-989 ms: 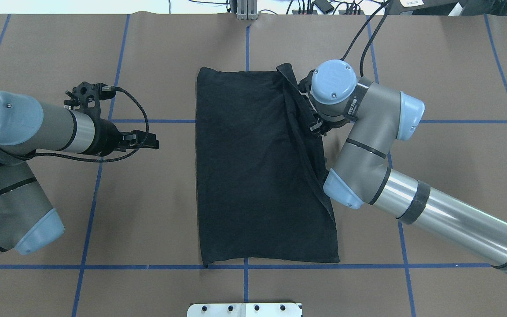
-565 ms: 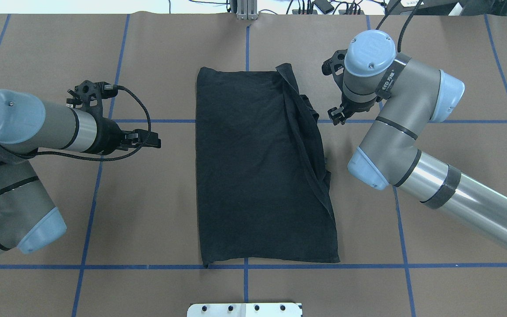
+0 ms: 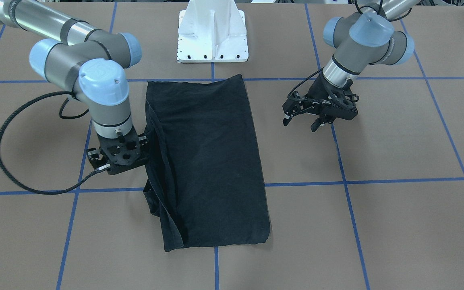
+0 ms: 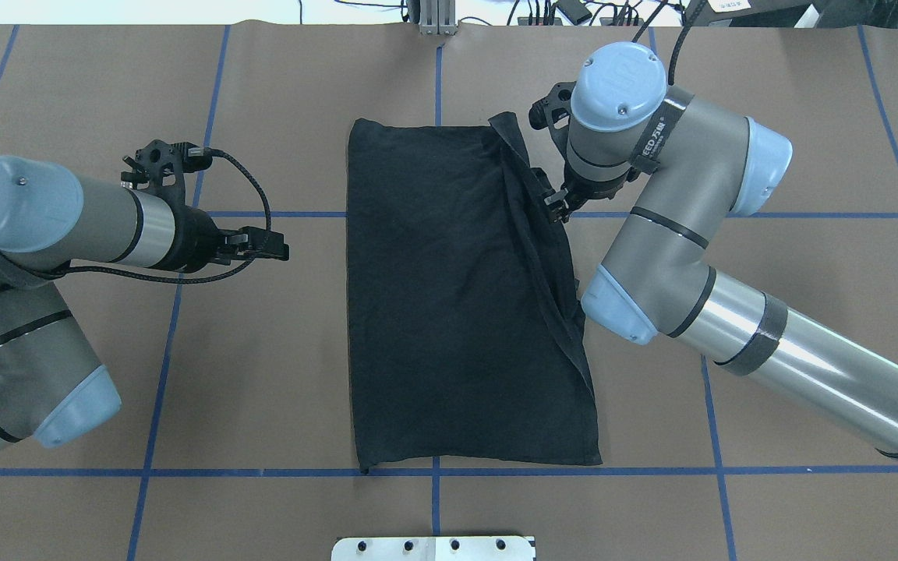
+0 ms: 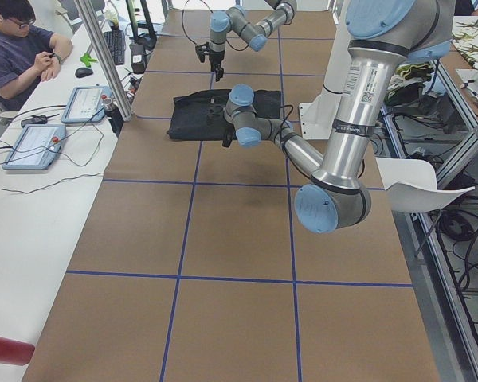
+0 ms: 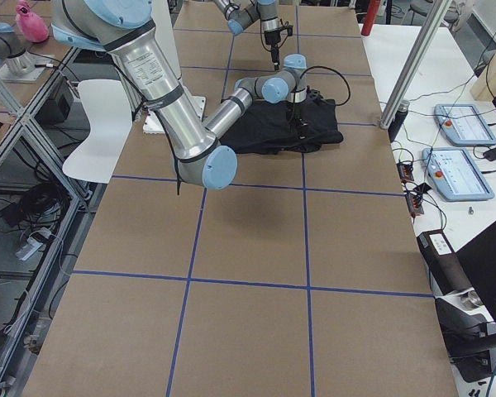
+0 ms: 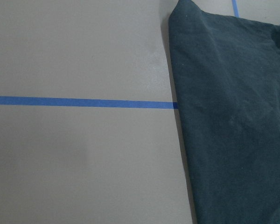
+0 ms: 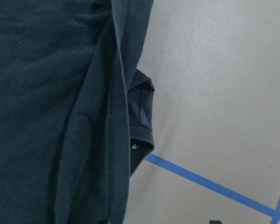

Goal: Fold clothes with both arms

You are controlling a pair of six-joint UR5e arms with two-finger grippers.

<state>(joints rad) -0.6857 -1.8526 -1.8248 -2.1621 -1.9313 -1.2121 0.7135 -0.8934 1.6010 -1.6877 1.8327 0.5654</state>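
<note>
The clothes are one black T-shirt [image 4: 457, 296], folded into a long rectangle at the table's middle, plain side up. A loose layer and a sleeve bunch along its right edge [image 4: 542, 234]. My right gripper [image 4: 556, 209] hangs over that edge near the far end. Its fingers look open and hold no cloth. In the right wrist view the sleeve hem [image 8: 142, 116] lies flat on the table. My left gripper [image 4: 273, 248] hovers open to the left of the shirt, apart from it. Its spread fingers [image 3: 286, 119] show in the front view. The left wrist view shows the shirt's left edge [image 7: 177, 102].
The white pedestal base [image 3: 212, 40] stands at the near edge in front of the shirt. Blue tape lines [image 4: 262, 214] grid the brown table. A person [image 5: 16, 40] sits at a side bench with control tablets [image 5: 36, 143]. A red cylinder [image 6: 368, 16] stands at the far corner.
My right gripper left the shirt's right edge, swung out to the right, then came back over that edge. The left gripper crept slightly toward the shirt. The shirt lies unchanged.
</note>
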